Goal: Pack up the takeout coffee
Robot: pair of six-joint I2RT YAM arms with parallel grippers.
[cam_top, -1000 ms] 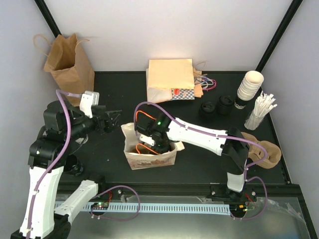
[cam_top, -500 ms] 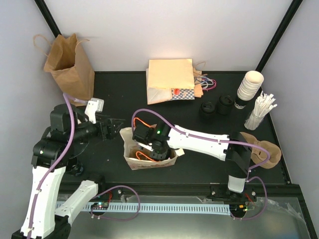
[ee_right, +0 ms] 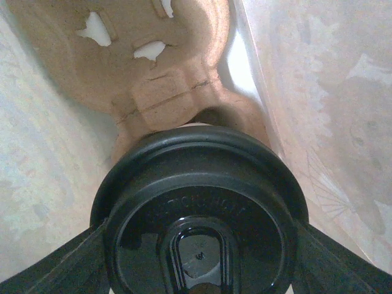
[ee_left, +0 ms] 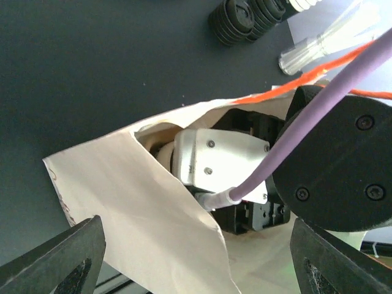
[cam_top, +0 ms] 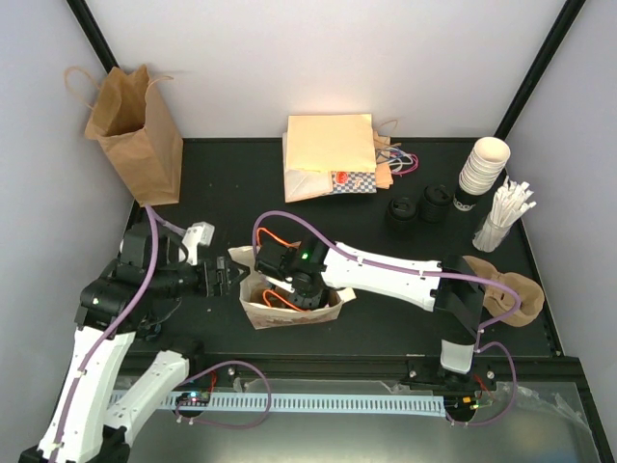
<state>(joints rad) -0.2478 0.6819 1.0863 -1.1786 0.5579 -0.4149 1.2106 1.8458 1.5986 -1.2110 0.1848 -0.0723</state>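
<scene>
Deep inside the white paper bag on the table — right claw clenched on the black-lidded coffee cup, fingers pressing it from both sides, just above a brown cardboard tray. Left claw released — spread wide, gripping nothing, at the bag's open left edge.

White shells, black joints, black left hand. Purple cable along each arm; orange wire at eleven o'clock of green light.
</scene>
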